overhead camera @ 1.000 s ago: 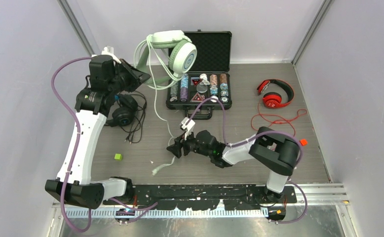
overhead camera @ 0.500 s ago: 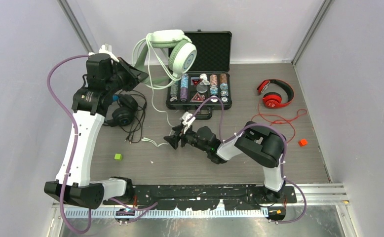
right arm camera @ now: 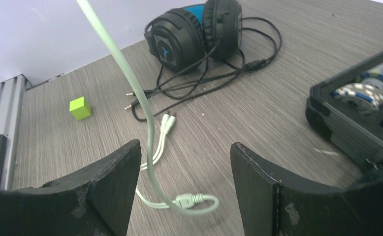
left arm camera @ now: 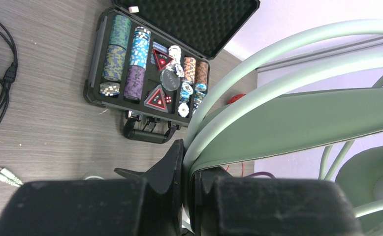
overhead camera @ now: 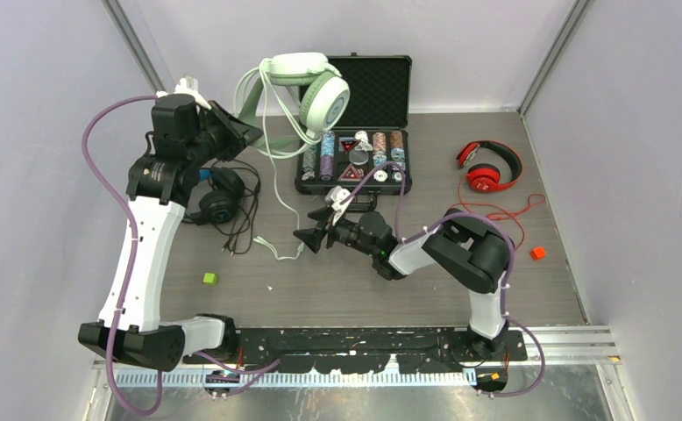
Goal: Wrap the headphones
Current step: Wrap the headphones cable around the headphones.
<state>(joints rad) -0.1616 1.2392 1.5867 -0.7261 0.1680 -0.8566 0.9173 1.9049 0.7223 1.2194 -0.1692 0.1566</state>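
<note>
My left gripper point(overhead camera: 248, 133) point(left arm camera: 189, 169) is raised at the back left, shut on the headband of the mint-green headphones point(overhead camera: 313, 88) point(left arm camera: 298, 123), which hang in the air. Their white cable point(overhead camera: 276, 197) point(right arm camera: 147, 115) drops to the table, and its plug end point(right arm camera: 192, 200) lies in a small loop. My right gripper point(overhead camera: 305, 237) point(right arm camera: 184, 164) sits low over the table and is open. The cable passes between its fingers, closer to the left one, and nothing is gripped. The black headphones point(overhead camera: 219, 200) point(right arm camera: 194, 29) lie at the left with a tangled cable. The red headphones point(overhead camera: 488, 167) lie at the right.
An open black case point(overhead camera: 372, 83) point(left arm camera: 184, 17) holding poker chips stands at the back centre, just behind the right gripper. A green cube point(overhead camera: 209, 278) point(right arm camera: 80, 107) lies front left. A red cube point(overhead camera: 538, 253) lies at the right. The red cable point(overhead camera: 486, 213) sprawls near the right arm.
My right gripper moved away from the front edge toward the case and its jaws widened. The white cable's end shifted back with it. The left arm barely moved.
</note>
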